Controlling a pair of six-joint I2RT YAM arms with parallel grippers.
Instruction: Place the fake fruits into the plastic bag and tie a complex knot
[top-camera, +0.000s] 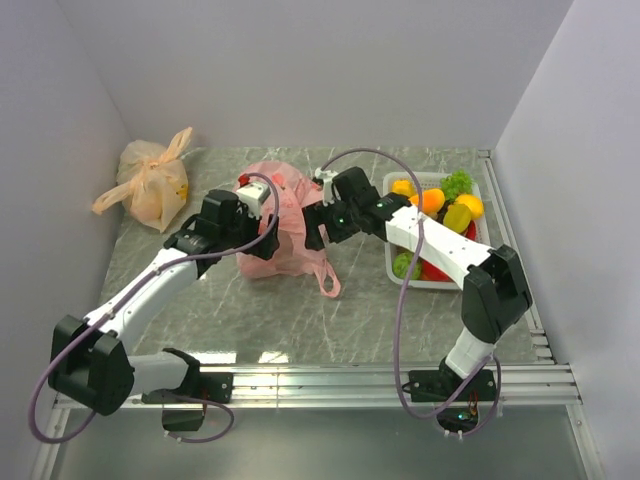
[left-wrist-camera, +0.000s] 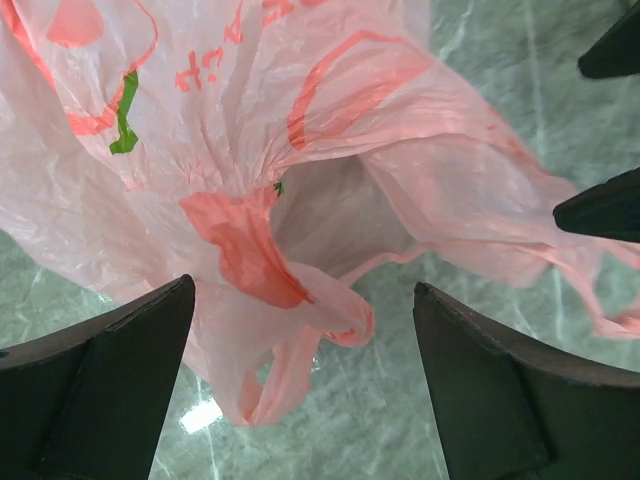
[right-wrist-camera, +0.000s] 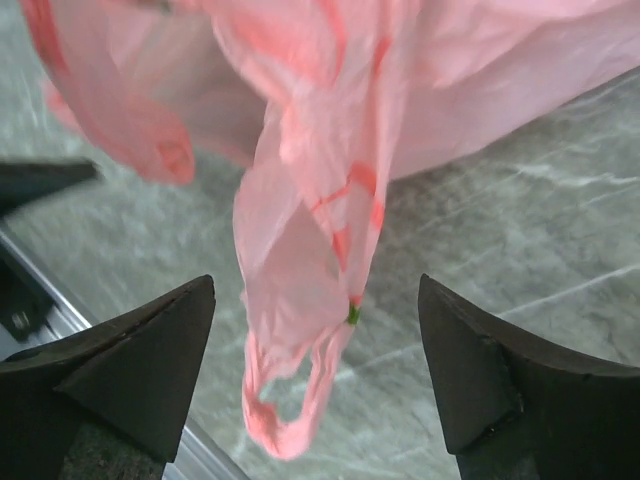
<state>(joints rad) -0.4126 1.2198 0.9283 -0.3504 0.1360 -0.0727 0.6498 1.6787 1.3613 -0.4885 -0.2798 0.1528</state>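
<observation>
Left gripper and right gripper both stand wide open, gripping nothing, each astride loose folds of the thin, crinkly, translucent pink plastic bag mid-table. The glossy plastic fake fruits lie in a white basket at its 3 o'clock.

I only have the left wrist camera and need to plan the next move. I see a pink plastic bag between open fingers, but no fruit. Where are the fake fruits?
Observer: The top view shows the fake fruits in a white basket on the table, to the right of the pink plastic bag.
Operator: How does the right gripper stand?
Observer: The right gripper is open. A handle loop of the bag hangs between its fingers, not clamped.
Operator: Anything else on the table?
Observer: A pale orange knotted bag lies in the far left corner.
</observation>
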